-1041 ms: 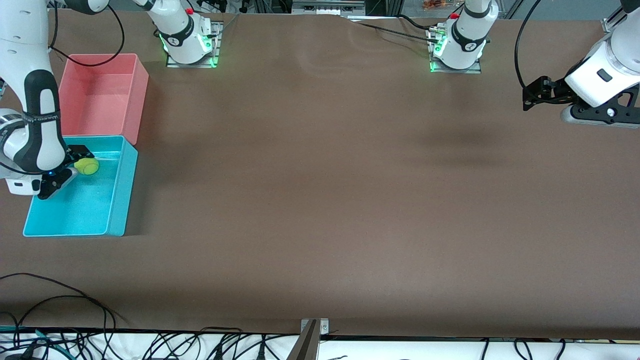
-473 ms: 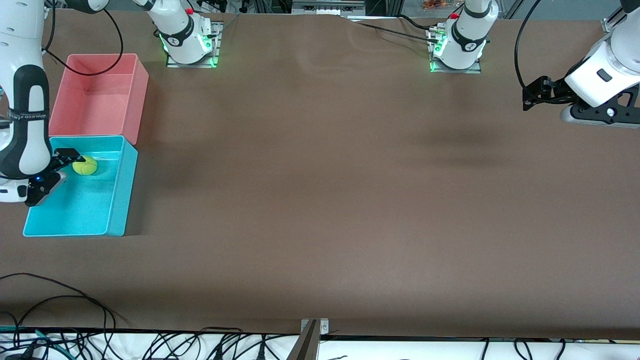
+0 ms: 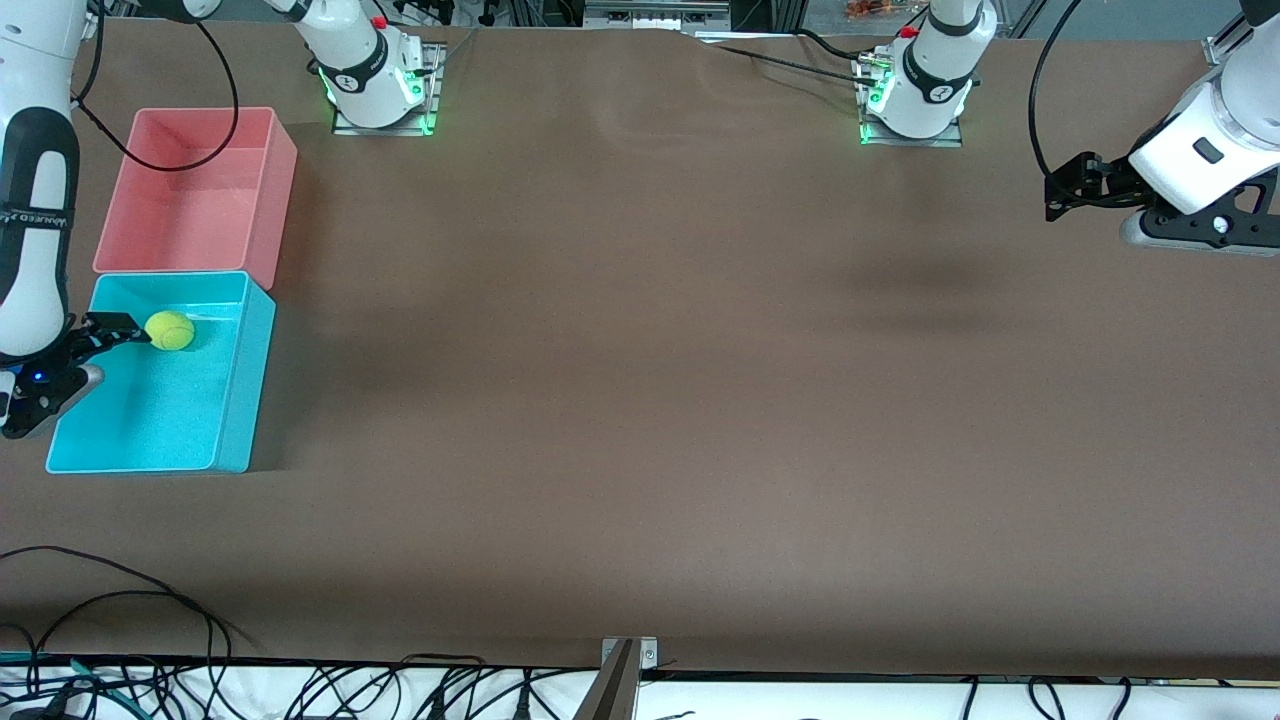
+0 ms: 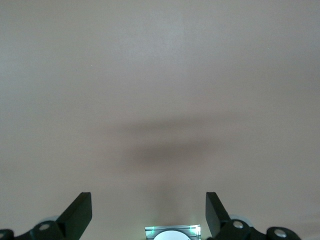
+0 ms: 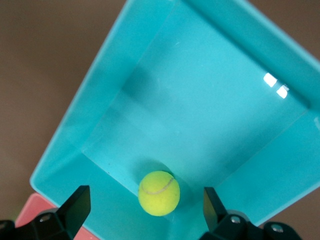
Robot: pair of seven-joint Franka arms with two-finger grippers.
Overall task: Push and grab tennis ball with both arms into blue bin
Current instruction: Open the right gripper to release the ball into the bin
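Note:
The yellow-green tennis ball lies on the floor of the blue bin, close to the wall that faces the pink tub. My right gripper hangs open over that end of the bin. Its fingers stand wide either side of the ball and clear of it, holding nothing. My left gripper waits open and empty, up over bare table at the left arm's end.
A pink-red tub stands against the blue bin, farther from the front camera. Two white bases lit green sit at the table's back edge. Cables trail along the front edge.
My right gripper has drawn back from the ball toward the right arm's end of the table, uncovering the bin. The ball stays in the bin. The left arm has not moved.

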